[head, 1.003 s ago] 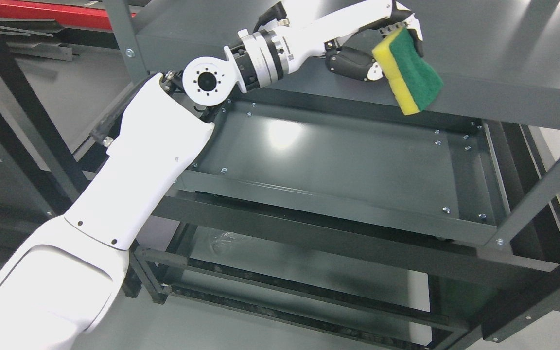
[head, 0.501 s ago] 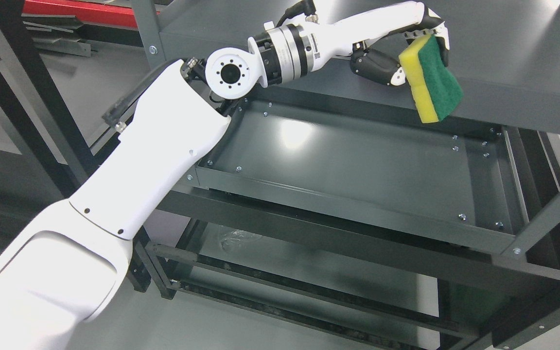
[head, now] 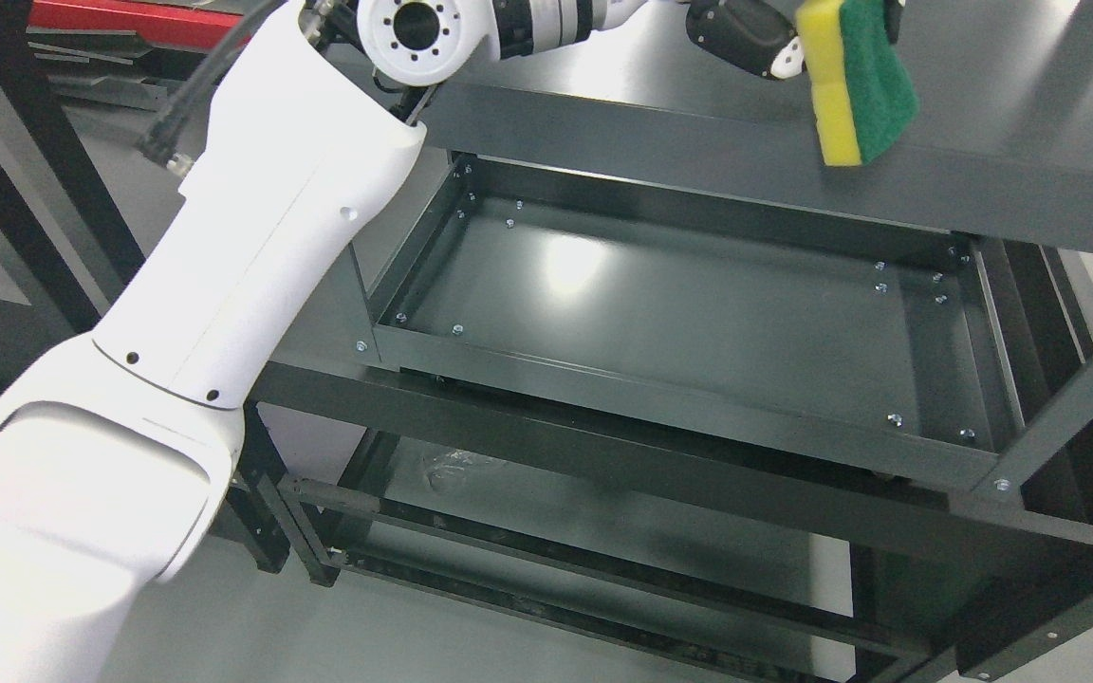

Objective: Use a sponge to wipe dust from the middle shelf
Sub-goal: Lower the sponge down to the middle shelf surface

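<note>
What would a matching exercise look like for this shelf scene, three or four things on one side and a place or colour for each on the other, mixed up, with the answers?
Things:
1. sponge
2. middle shelf
3. left robot hand
4. red bar

Descriptions:
A. dark grey tray with bolts along its edges
B. top left corner, behind the arm
C. yellow and green, held in front of the top shelf
D. top edge, gripping the sponge

Pairs: 1-C, 2-A, 3-D, 4-B

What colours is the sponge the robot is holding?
The sponge is yellow with a dark green scrubbing side, seen in the head view.
</note>
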{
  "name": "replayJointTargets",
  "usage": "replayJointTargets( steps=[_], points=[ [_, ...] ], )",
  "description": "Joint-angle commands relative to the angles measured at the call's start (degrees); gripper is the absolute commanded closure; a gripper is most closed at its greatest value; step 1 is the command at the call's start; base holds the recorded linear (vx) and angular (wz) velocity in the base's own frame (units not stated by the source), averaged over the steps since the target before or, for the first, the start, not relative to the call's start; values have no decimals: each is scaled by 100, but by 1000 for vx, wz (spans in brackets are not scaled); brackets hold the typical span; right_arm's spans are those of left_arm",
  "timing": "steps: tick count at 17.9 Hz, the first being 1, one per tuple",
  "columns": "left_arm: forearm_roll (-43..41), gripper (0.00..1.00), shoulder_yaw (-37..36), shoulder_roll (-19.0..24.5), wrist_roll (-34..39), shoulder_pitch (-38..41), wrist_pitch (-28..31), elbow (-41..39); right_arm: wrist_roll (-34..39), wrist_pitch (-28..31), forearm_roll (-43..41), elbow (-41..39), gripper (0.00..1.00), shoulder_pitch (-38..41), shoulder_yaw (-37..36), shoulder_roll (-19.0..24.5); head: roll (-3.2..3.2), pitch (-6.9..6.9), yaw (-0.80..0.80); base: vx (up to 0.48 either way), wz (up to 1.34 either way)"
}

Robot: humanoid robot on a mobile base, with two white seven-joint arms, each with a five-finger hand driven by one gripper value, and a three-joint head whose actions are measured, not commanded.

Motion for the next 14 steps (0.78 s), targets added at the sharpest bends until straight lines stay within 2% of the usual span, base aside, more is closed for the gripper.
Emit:
replayJointTargets(
  steps=[1,3,4,6,7,9,12,14],
  points=[
    [304,97,1326,79,-388,310,706,-1072,-2,414,0,-100,0,4,0,-100,0,0,0,0,0],
    [1627,96,1318,79,-249,977,1549,-1837,-2,414,0,-100,0,4,0,-100,0,0,0,0,0],
    [2122,96,1318,79,4,1651,1763,-2259,-2,414,0,-100,0,4,0,-100,0,0,0,0,0],
    [2485,96,1257,79,322,2707,1730,-2604,-2,414,0,-100,0,-4,0,-100,0,0,0,0,0],
    [2826,96,1109,79,419,3339,1556,-2815,-2,414,0,-100,0,-5,0,-100,0,0,0,0,0],
    [3093,96,530,79,516,4536,680,-2975,-2,414,0,-100,0,4,0,-100,0,0,0,0,0],
    [3330,95,-348,79,525,5364,-517,-3010,-2,414,0,-100,0,-5,0,-100,0,0,0,0,0],
    [3339,95,-728,79,647,5734,-879,-2941,-2,414,0,-100,0,-5,0,-100,0,0,0,0,0]
  ],
)
